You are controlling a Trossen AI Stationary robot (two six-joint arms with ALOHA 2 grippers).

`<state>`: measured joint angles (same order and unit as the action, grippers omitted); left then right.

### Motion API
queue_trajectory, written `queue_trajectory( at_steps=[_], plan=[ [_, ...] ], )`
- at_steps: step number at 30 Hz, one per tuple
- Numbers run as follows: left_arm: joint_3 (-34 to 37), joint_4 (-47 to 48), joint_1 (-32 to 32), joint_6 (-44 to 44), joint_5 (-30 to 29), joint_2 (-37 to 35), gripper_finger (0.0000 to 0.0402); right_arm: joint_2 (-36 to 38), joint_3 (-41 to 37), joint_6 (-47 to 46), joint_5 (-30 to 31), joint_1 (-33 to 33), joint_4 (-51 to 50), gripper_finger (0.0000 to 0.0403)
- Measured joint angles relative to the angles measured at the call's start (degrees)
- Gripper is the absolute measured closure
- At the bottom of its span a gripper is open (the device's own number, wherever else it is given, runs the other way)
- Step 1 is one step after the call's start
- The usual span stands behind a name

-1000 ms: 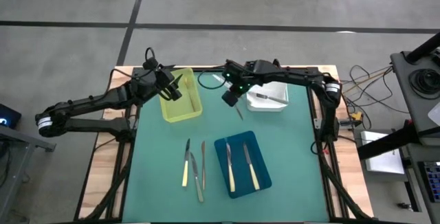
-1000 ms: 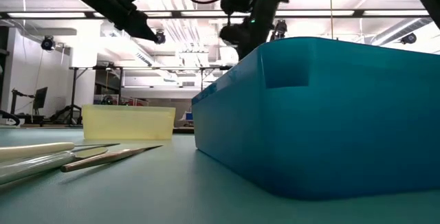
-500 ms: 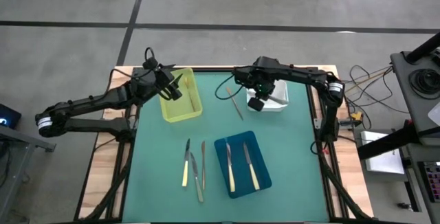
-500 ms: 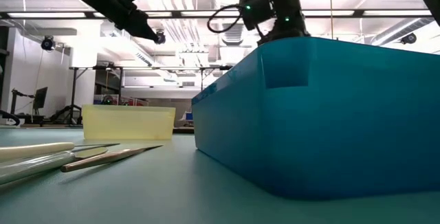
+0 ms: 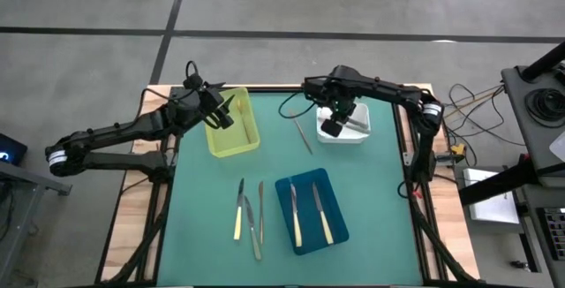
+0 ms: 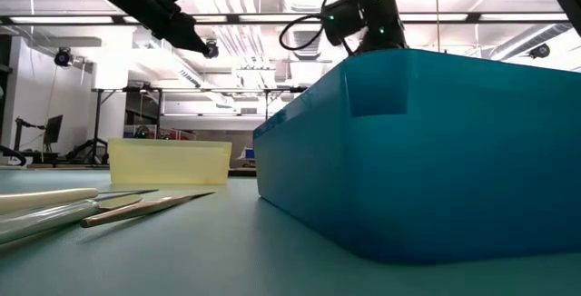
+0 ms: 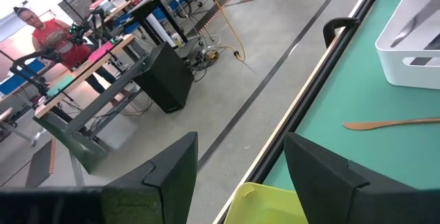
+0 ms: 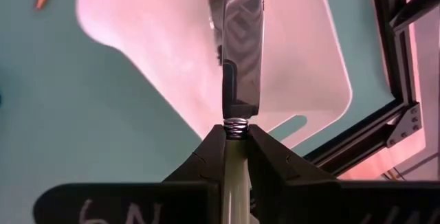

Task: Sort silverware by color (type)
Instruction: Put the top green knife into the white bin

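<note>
The right gripper [image 5: 330, 127] is hovering over the white tray [image 5: 357, 134] in the upper right of the high view, its fingers [image 8: 206, 157] pinching a knife [image 8: 240, 52] at the joint of the cream handle and the silver blade. In the right wrist view, that blade is pointing out over the tray's white floor.

The left gripper [image 5: 222, 116] is hanging above the yellow tray [image 5: 252, 140] in the upper left of the high view, its fingers [image 7: 172, 172] standing spread with nothing between them.

On the green mat [image 5: 203, 191], a thin gold-copper utensil [image 5: 303, 135] is lying just left of the white tray. In the lower middle of the high view, 3 pieces of silverware are lying side by side on the mat: a cream-handled knife [image 5: 238, 210], a silver-grey piece [image 5: 253, 230] and a slim one [image 5: 261, 201]. To their right, the blue tray [image 5: 337, 231] is holding 2 cream-handled knives [image 5: 295, 210], lying roughly parallel.

In the low view, the blue tray's wall is filling the right side.
</note>
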<state>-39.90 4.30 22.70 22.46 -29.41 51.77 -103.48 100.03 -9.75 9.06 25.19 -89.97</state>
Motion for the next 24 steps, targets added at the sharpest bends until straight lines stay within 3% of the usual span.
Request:
queue_trajectory(
  at_steps=[13,24],
  plan=[
    [0.2,0.02,0.02,0.0,0.01,0.04,0.0202,1.42,-0.71,5.34,-0.03,4.07,0.0,0.0374],
    [0.2,-0.36,0.02,0.0,0.02,0.02,0.0202,9.83,-13.04,5.39,0.0,4.67,0.69,0.0374]
  ],
)
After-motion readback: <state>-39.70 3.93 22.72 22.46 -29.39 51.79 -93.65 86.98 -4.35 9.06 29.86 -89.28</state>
